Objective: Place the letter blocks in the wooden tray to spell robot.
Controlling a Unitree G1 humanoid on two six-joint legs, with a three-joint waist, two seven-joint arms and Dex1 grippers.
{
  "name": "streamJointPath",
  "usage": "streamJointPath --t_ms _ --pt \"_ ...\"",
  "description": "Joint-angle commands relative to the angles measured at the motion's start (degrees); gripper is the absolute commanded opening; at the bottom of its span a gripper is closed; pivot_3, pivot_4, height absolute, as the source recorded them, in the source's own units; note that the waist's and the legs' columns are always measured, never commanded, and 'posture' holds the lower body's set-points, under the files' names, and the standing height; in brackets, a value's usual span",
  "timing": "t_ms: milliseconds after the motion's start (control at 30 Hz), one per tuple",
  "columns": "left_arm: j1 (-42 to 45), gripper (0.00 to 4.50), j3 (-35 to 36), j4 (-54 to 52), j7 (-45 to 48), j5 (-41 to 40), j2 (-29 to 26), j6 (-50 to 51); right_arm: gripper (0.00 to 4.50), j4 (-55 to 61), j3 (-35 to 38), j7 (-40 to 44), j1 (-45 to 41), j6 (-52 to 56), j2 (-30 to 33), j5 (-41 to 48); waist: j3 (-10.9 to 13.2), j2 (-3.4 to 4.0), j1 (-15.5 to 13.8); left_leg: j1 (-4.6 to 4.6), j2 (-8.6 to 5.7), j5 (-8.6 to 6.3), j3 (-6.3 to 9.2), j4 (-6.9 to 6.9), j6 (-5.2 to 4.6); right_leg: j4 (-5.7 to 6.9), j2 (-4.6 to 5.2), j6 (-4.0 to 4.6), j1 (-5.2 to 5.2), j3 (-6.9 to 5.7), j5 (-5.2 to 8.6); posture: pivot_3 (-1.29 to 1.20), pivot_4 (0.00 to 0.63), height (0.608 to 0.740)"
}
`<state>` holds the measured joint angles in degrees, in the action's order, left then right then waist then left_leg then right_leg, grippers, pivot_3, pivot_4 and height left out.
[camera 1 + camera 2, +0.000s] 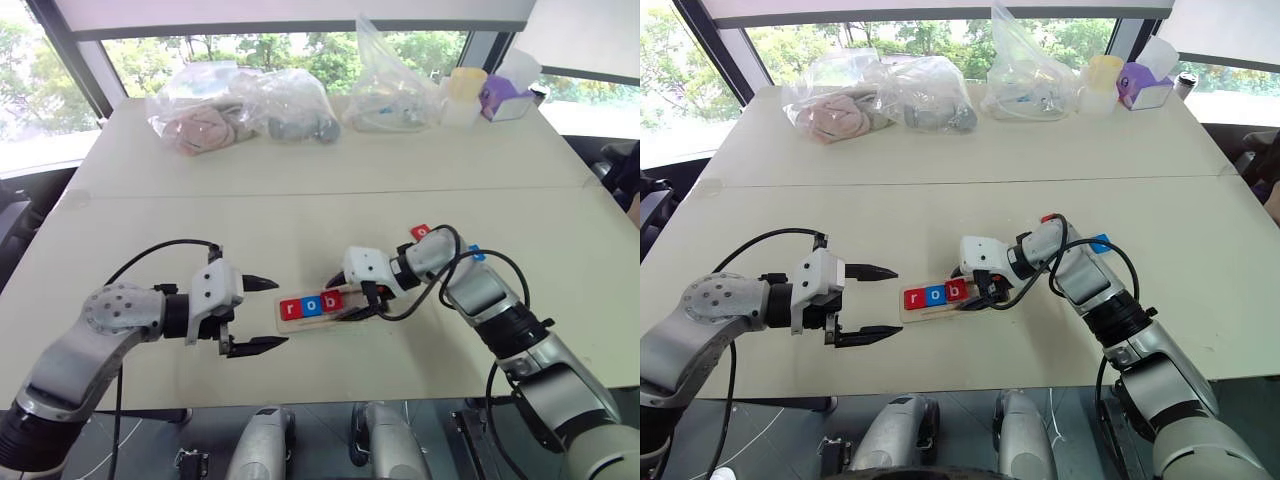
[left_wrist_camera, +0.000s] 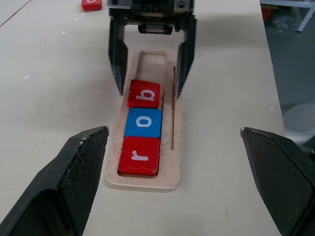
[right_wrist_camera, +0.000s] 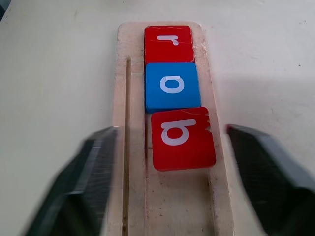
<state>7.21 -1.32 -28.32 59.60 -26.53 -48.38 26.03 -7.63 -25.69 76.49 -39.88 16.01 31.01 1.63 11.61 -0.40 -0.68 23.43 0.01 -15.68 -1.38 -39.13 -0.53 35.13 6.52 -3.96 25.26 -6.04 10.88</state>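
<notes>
The wooden tray lies near the table's front middle. Three letter blocks sit in its slot: a red r, a blue o and a red b, which lies slightly askew. My right gripper hangs over the tray's right part, open, its fingers on either side of the b block and apart from it. My left gripper is open just left of the tray, holding nothing. A loose red block and a loose blue block lie behind my right arm.
Clear plastic bags of objects line the table's far side, with a yellow-lidded cup and a purple tissue box at the back right. A seam crosses the table. The front edge is close below the tray.
</notes>
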Motion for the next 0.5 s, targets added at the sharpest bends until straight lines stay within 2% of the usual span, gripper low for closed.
streamJointPath --t_ms 33,167,267,367,500 --pt "0.68 4.5 0.3 -2.01 -0.07 -0.88 0.1 0.12 4.44 2.34 1.2 0.43 -1.39 0.63 -0.03 1.11 0.0 0.0 0.01 0.0 0.0 0.0 0.0 0.0 0.0 0.0 0.0 0.0 0.0 0.0 0.0 0.0 0.15 0.74" --pt "1.19 4.5 -0.13 -1.91 -0.06 -0.8 0.38 0.19 4.44 3.96 4.32 -1.26 -2.57 3.36 -0.76 3.28 0.0 0.0 0.01 0.0 0.0 0.0 0.01 0.0 0.0 0.01 0.0 0.0 0.0 0.0 0.0 0.0 0.15 0.74" --pt "1.4 4.5 -0.42 -1.83 -0.03 -0.74 0.6 0.15 4.44 3.6 7.23 -5.68 -2.96 3.86 -2.34 4.02 0.0 0.0 0.01 0.0 0.0 0.01 0.0 0.0 0.01 0.01 0.0 0.01 0.0 0.0 -0.01 0.0 0.15 0.74" --pt "1.64 4.5 -0.76 -1.82 -0.05 -0.67 0.9 0.18 4.44 1.53 9.01 -11.63 -2.49 1.82 -4.08 2.4 0.0 0.0 0.01 -0.01 0.0 0.01 0.0 0.0 0.01 0.02 -0.02 0.01 0.0 0.0 -0.01 0.0 0.15 0.74" --pt "1.97 4.5 -0.93 -1.73 0.17 -0.61 1.02 0.26 4.44 -0.08 8.81 -15.16 -0.31 -2.39 -4.45 0.48 0.0 0.0 -0.04 0.0 -0.05 0.01 -0.01 0.0 0.01 0.02 -0.02 0.0 -0.02 0.0 -0.01 0.0 0.15 0.74"
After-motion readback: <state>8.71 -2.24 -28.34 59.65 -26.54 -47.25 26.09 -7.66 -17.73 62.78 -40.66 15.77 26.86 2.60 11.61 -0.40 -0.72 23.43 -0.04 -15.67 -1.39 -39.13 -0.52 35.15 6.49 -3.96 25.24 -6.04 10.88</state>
